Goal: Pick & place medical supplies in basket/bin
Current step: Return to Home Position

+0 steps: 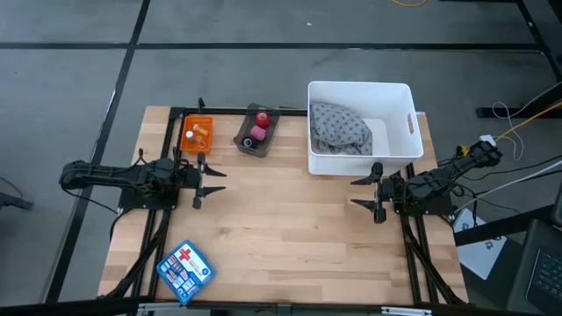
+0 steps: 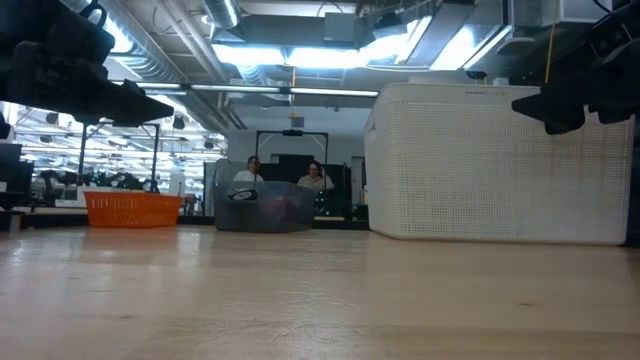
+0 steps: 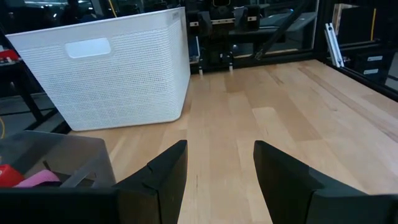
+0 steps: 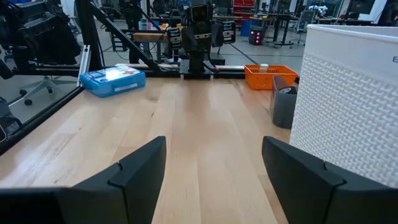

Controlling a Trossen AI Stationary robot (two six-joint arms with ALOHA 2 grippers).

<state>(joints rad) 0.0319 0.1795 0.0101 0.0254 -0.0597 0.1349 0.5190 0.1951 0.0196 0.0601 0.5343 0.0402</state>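
A white perforated bin [image 1: 402, 140] stands at the table's far right, with the grey patterned cloth [image 1: 339, 128] lying inside it. A grey tray [image 1: 257, 132] holds a red roll [image 1: 262, 118], a pink roll [image 1: 257, 132] and a small black roll [image 1: 248, 142]. An orange basket [image 1: 197, 133] holds tan/white vials [image 1: 199, 133]. My left gripper [image 1: 205, 181] hovers open near the orange basket. My right gripper [image 1: 367, 198] hovers open just in front of the white bin. Both are empty.
A blue first-aid box [image 1: 185, 270] lies at the table's near left corner. Bare wooden tabletop [image 1: 290, 211] stretches between the two arms. A black frame rail [image 1: 176, 132] runs behind the orange basket. People sit in the room beyond the table [image 2: 283, 178].
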